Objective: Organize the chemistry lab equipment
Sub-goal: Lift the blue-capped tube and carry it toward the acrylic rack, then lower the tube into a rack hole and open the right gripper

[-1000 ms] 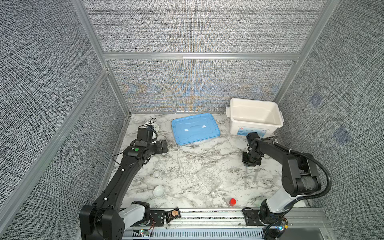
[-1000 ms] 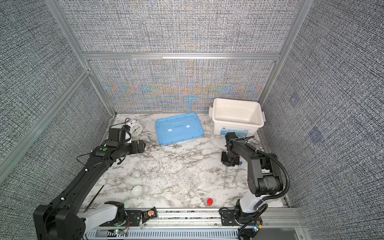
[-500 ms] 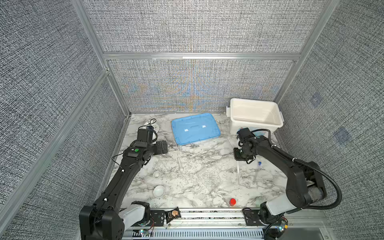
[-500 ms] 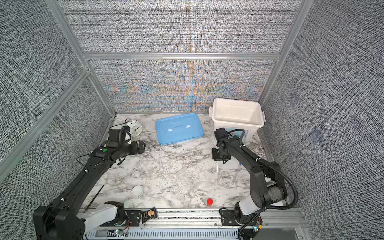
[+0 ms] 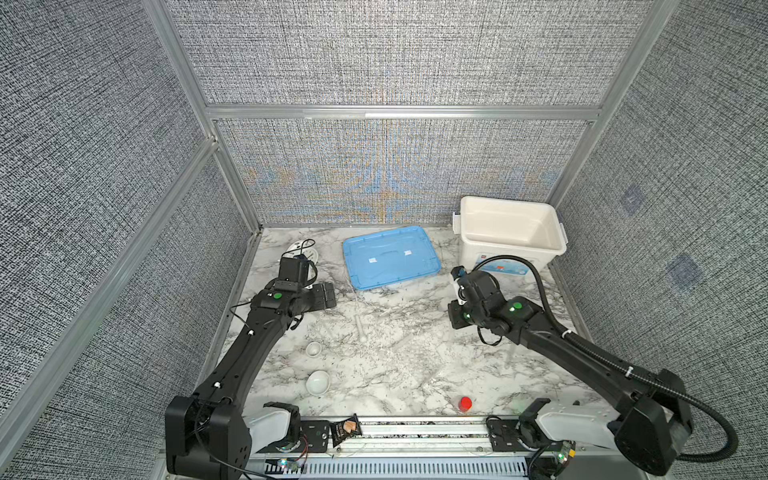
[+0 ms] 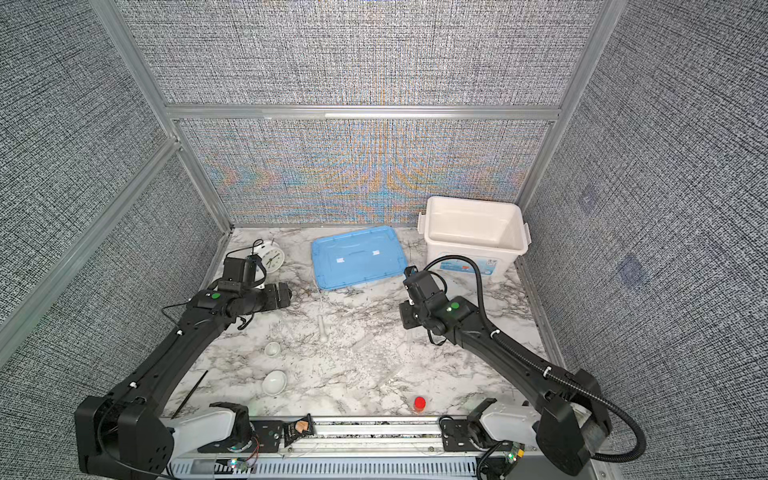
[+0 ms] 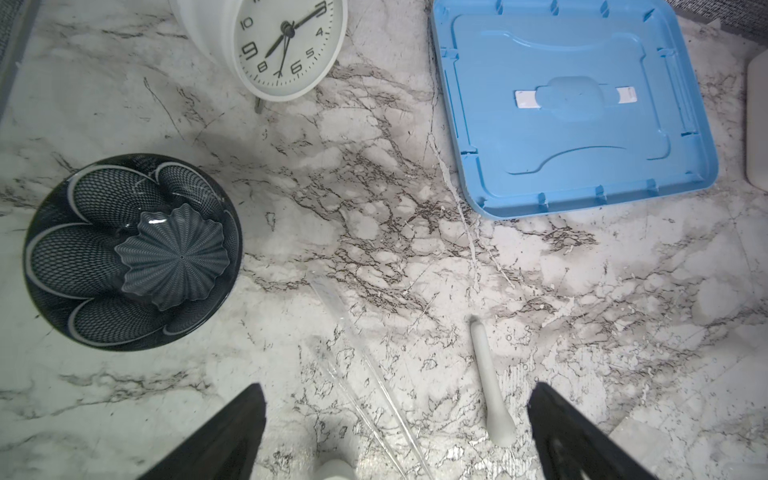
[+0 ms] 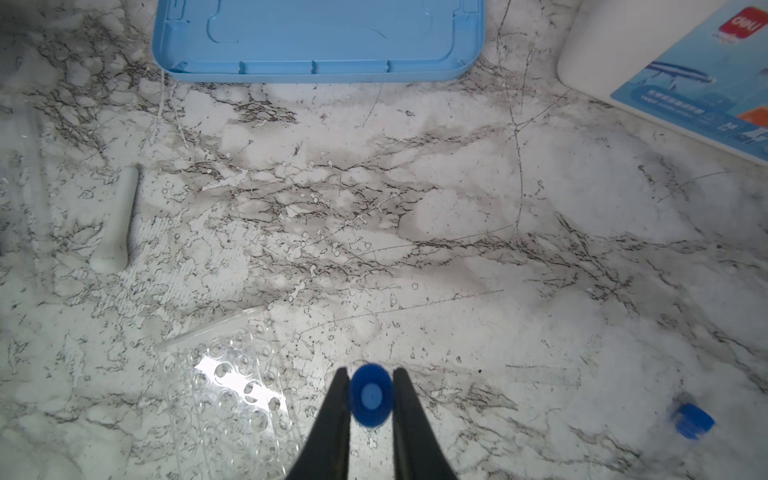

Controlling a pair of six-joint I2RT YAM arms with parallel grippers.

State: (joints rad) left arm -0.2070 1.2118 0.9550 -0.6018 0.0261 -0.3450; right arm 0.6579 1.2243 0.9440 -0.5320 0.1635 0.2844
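On the right side of the bench (image 5: pixel 415 365), just in front of the white tub (image 5: pixel 511 232) that sits in the back right corner, the right claw (image 8: pixel 370 372) is almost shut. Its two fingers pinch the blue cap of a clear tube (image 8: pixel 371 397), one finger on each side. The other blue-capped tube (image 8: pixel 690 419) lies flat on the bench close by.

Near the back left corner, the left claw (image 7: pixel 397 385) is wide open and holds nothing. The white pestle stick (image 7: pixel 488 382) lies on the bench close to it, and the claw does not touch it.

A small white dish (image 5: pixel 313 349) and a bigger white dish (image 5: pixel 318 382) sit near the left edge, toward the front. The blue lid (image 5: pixel 390 262) lies by the back edge, in the middle.
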